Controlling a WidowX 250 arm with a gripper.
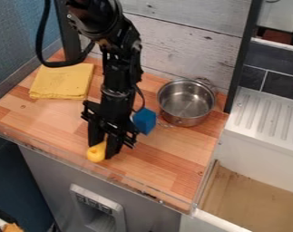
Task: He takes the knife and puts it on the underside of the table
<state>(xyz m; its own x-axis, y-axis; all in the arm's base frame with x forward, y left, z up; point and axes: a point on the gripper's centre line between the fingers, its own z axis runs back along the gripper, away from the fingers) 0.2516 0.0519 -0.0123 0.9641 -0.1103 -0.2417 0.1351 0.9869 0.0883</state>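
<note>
The black gripper [104,144] points down over the front part of the wooden counter, left of centre. Its two fingers stand on either side of a yellow object [96,152] and are shut on it. The object's rounded end, with a small dark spot, pokes out toward the counter's front edge, while the rest is hidden between the fingers. Whether this is the knife's handle I cannot tell, and no blade shows.
Just right of the gripper is a blue block-like object [144,121]. A metal pot [186,102] stands behind it to the right. A folded yellow cloth [62,81] lies at the back left. A clear raised edge [121,180] runs along the front; the sink [252,199] is at the right.
</note>
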